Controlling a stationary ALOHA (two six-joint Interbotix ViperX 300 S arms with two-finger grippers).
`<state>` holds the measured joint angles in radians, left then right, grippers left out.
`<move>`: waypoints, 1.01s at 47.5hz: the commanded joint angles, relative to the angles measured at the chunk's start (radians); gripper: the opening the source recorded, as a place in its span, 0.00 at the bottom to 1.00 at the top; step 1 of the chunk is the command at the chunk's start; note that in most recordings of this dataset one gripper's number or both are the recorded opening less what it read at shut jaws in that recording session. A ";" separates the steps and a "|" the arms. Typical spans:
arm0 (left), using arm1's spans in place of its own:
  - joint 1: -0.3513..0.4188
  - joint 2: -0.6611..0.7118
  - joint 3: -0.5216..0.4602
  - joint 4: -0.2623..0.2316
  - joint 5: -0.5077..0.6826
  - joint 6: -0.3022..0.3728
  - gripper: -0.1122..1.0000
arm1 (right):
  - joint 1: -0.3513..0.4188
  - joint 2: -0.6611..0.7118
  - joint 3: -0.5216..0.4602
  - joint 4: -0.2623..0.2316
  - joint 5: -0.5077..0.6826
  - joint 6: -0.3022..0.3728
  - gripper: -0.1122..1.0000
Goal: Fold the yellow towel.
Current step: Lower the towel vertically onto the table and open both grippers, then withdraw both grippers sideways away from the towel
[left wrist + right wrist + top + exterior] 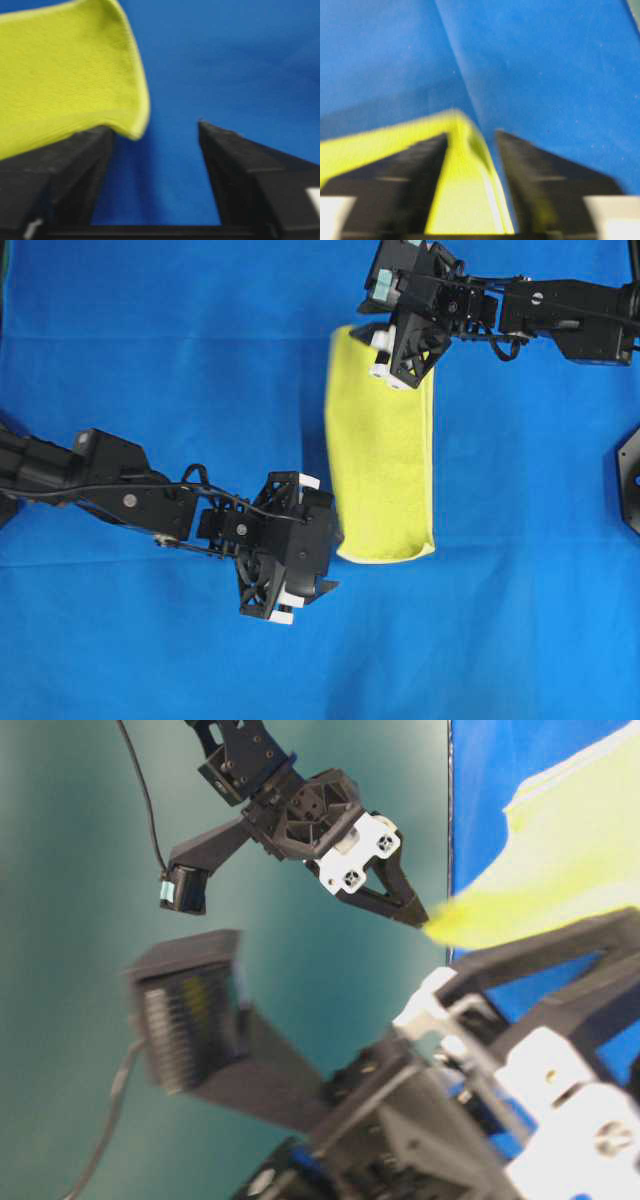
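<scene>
My left gripper (155,135) is standing spread, a towel (382,445) corner draping over its left finger rather than pinched; my right gripper (472,145) is likewise standing spread, with the towel's other end lying loose between the jaws. The towel is lying as a narrow doubled strip on the blue cloth (180,350) between my two arms, so I am judging this as the release after a fold, with the next move calling for clearing both grippers without dragging the layers. No writing or labels are showing anywhere.

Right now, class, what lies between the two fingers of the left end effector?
Only bare blue cloth; the yellow towel corner overlaps the left finger. The left wrist view shows this.
</scene>
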<state>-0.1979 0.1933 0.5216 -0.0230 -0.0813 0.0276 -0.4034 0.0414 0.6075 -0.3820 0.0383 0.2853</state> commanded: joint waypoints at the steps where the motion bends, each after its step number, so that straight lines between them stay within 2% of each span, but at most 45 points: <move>1: 0.008 -0.060 -0.005 -0.003 0.008 0.000 0.72 | 0.005 -0.018 -0.012 -0.006 -0.006 -0.003 0.65; 3: 0.008 -0.067 -0.002 -0.002 0.012 0.000 0.73 | 0.005 -0.023 -0.009 -0.006 -0.005 -0.003 0.70; 8: 0.008 -0.087 0.002 -0.002 0.031 0.000 0.72 | 0.005 -0.041 -0.002 -0.008 -0.003 -0.003 0.64; 13: 0.008 -0.120 0.002 -0.003 0.074 0.000 0.72 | 0.005 -0.086 0.018 -0.008 -0.002 -0.003 0.64; 22: 0.011 -0.207 0.009 -0.002 0.169 0.003 0.72 | 0.020 -0.215 0.074 -0.008 0.014 0.000 0.64; 28: 0.025 -0.268 0.034 -0.002 0.179 0.003 0.72 | 0.046 -0.325 0.127 -0.006 0.035 0.008 0.64; 38: 0.071 -0.387 0.110 -0.002 0.123 0.002 0.72 | 0.112 -0.535 0.259 0.026 0.029 0.026 0.64; 48: 0.140 -0.520 0.242 -0.002 0.003 0.000 0.72 | 0.209 -0.739 0.376 0.041 0.034 0.095 0.64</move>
<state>-0.0828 -0.2700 0.7394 -0.0245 -0.0430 0.0307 -0.2240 -0.6427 0.9649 -0.3436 0.0752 0.3651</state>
